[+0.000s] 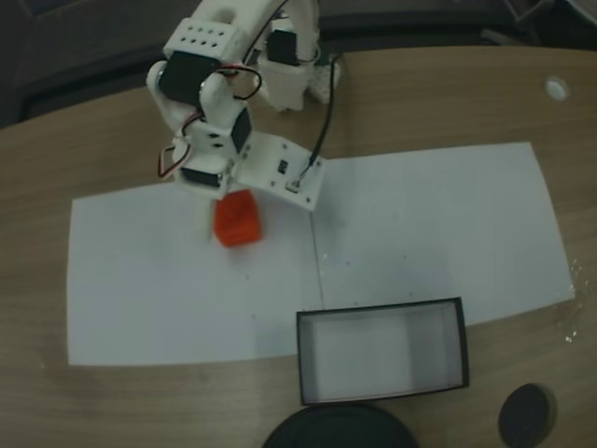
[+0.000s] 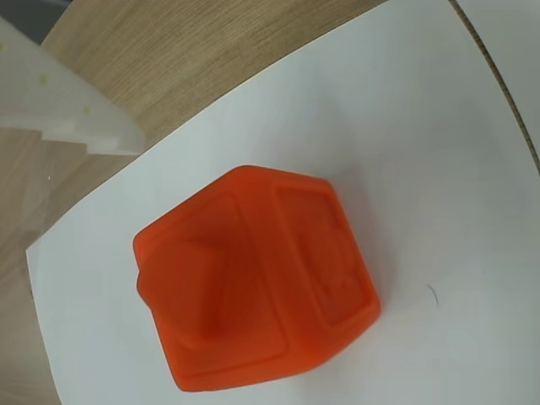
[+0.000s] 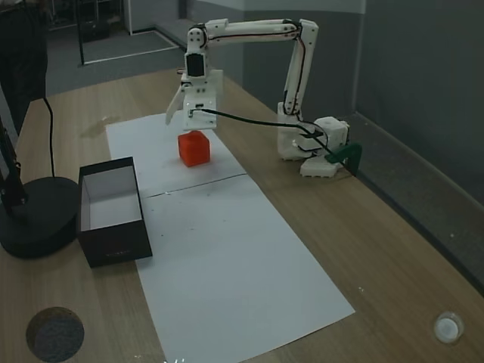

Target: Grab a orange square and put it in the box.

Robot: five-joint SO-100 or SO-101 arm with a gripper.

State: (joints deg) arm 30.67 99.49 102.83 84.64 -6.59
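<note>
The white arm reaches out from its base at the far edge of the wooden worktop point(image 3: 393, 249), its gripper point(image 3: 190, 121) hanging just above the orange square point(image 3: 193, 147). In a fixed view the jaws stand spread, one finger point(image 3: 175, 106) down on the left of the block and the other at its right, neither one seen to touch it. The orange square point(image 1: 237, 219) rests on the white paper point(image 1: 438, 224), apart from the box. In the wrist view the orange square point(image 2: 253, 291) sits close below the camera, showing a raised mark on its top. The box point(image 1: 382, 353), black-walled with a pale floor, sits at the paper's near edge, well apart from the block. A round black disc point(image 1: 527, 413) lies on the worktop right of the box.
</note>
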